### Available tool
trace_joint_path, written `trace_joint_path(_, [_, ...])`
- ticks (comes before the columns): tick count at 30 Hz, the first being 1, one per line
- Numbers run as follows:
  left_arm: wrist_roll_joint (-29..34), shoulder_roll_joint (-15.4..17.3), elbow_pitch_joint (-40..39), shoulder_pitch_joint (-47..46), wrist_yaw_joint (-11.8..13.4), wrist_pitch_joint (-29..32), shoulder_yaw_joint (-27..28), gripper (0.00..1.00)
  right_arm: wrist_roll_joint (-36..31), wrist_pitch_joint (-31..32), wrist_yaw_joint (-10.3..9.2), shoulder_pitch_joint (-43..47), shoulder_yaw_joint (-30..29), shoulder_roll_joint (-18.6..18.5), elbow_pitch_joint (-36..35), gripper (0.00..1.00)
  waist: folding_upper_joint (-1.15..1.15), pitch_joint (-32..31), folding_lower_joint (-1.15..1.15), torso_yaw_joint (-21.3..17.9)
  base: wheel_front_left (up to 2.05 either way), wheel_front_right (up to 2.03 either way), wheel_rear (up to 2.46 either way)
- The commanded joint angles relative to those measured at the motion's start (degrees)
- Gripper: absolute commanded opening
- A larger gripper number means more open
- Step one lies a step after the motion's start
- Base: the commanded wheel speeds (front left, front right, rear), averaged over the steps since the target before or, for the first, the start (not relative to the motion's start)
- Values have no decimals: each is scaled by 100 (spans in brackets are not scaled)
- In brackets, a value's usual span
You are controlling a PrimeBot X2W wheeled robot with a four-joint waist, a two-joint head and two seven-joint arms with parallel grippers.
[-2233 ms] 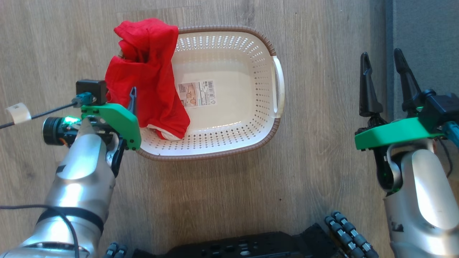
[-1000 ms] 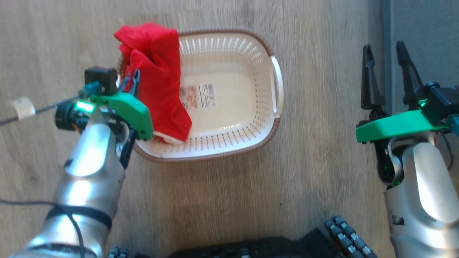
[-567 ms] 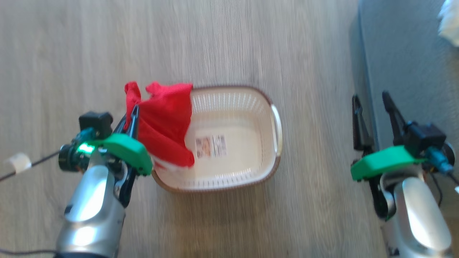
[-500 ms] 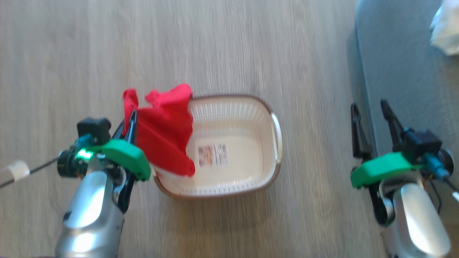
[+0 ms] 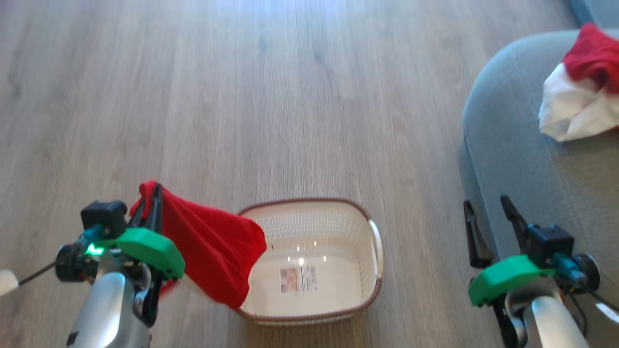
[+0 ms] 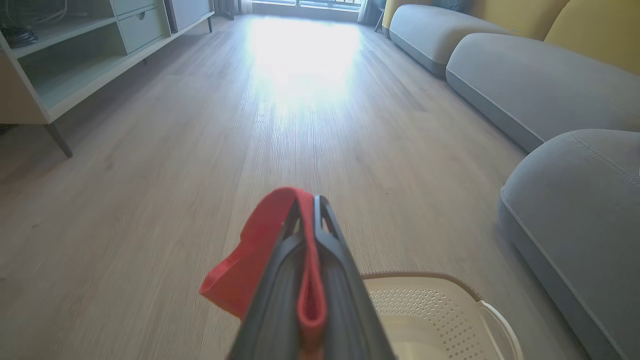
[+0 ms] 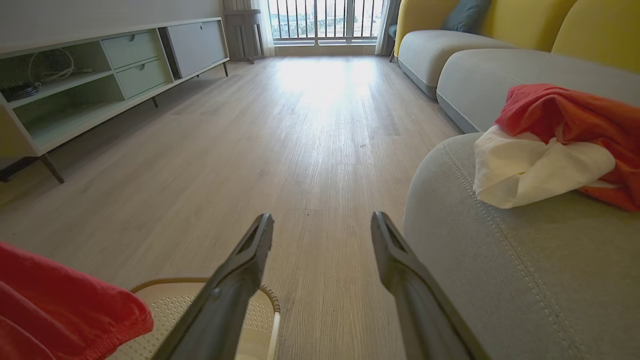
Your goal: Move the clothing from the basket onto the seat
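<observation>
Surface: pale wood-plank floor (image 5: pixel 290 96), with the grain running near to far. A bright patch of daylight is seen on it at the far end. The basket (image 5: pixel 373 241) is set on the floor, near and centre. A label (image 5: pixel 299 279) is seen on its bare bottom.

Left gripper (image 5: pixel 155 193): clenched on a red garment (image 5: pixel 213 251). A fold is pinched between the fingers and wraps over their tips. The garment is held up and hangs down to the right over the basket's left end. Contact with the rim cannot be told.

Right gripper (image 7: pixel 321 217): released, jaws wide apart, nothing between them. It is held above the floor, right of the basket and just left of the seat (image 5: pixel 522 183).

Seat: grey, with a rounded edge and a pale stitched seam, at the right. A white piece (image 5: pixel 570 108) and a red piece (image 5: pixel 595 53) are bunched together on it at the far right, the red partly on top of the white.

Room: more grey seats (image 7: pixel 435 45) are lined up along the right side toward the far end, backed by yellow cushions (image 7: pixel 600 30). A low shelf unit (image 7: pixel 75 75) with drawers is set along the left. A window (image 7: pixel 325 20) with railings is seen at the far end.
</observation>
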Motion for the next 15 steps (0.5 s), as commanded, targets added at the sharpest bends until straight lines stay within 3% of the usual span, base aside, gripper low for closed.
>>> trace_joint_path(1, [-78, 195, -283, -49, 58, 4, 220, 0, -9, -38, -1, -18, 173, -13, -132, 100, -1, -249, 1, -3, 0, 0, 0])
trace_joint_path(15, [-209, 304, -979, 480, 249, 371, 297, 0, -126, -38, -1, 62, 240, -13, -73, 100, -1, -521, 1, -58, 0, 0, 0])
